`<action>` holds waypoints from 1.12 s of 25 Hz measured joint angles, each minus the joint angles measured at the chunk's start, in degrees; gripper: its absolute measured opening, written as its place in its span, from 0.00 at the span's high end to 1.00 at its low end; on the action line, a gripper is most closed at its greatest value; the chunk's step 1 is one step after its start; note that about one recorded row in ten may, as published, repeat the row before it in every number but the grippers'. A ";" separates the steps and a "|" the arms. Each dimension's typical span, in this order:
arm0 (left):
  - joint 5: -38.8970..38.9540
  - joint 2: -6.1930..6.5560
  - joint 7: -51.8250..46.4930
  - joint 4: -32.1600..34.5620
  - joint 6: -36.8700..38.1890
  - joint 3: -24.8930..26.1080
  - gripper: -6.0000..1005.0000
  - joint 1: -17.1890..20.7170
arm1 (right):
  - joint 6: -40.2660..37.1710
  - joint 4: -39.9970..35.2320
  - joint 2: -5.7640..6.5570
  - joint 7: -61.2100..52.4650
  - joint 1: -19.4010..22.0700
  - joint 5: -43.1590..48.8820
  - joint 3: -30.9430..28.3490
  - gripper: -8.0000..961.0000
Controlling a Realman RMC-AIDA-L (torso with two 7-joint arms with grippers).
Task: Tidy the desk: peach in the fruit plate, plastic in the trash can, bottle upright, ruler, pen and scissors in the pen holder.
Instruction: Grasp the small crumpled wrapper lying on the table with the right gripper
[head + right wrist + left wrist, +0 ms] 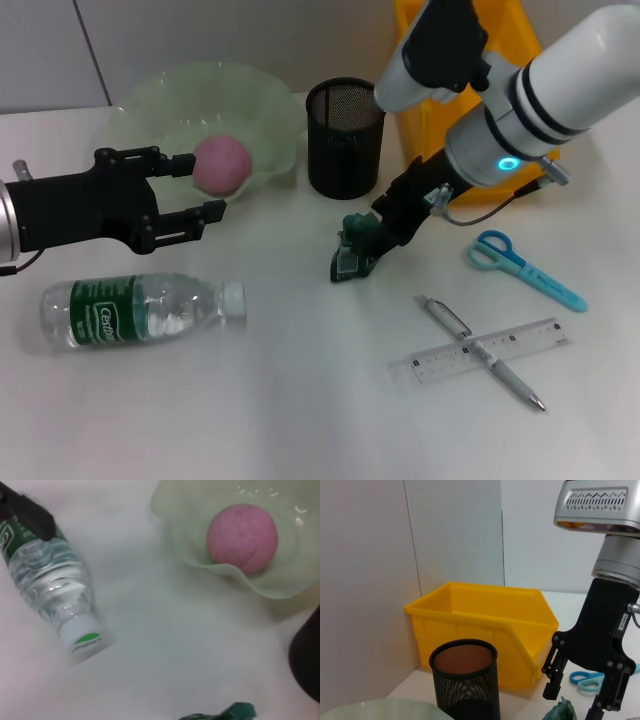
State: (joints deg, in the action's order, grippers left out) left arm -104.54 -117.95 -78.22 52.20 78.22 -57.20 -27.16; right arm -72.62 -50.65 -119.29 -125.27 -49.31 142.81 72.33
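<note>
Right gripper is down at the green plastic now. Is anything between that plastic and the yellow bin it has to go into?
Partly: the black mesh pen holder stands just left of the line from the green plastic under the right gripper to the yellow bin. Lifting first should clear it.

A peach (222, 164) sits in the fruit plate (262, 104), left of the pen holder (344, 137); a bottle (140, 309) lies in front.

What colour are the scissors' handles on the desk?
Light blue; the scissors show best in the head view, lying right of the right hand.
</note>
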 joint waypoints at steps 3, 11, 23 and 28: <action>-0.63 -0.03 0.00 0.00 -0.04 0.02 0.34 -0.23 | 0.95 0.90 -0.08 0.13 -0.29 -0.55 0.95 0.27; -1.03 -0.09 0.00 -0.17 -0.09 0.16 0.34 -0.47 | 3.55 4.00 -0.14 0.54 -1.45 -1.32 1.42 0.27; -1.03 -0.09 0.00 -0.60 -1.04 0.00 0.34 -0.59 | 4.65 5.93 -0.18 1.04 -2.02 -2.70 2.59 0.27; -1.02 -0.09 -0.05 -0.61 -1.14 -0.01 0.34 -0.64 | 5.18 6.18 -0.21 1.21 -2.10 -3.10 3.82 0.27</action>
State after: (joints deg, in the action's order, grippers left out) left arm -105.56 -118.04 -78.26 51.59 77.08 -57.22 -27.80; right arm -67.44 -44.47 -119.50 -124.06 -51.41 139.71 76.15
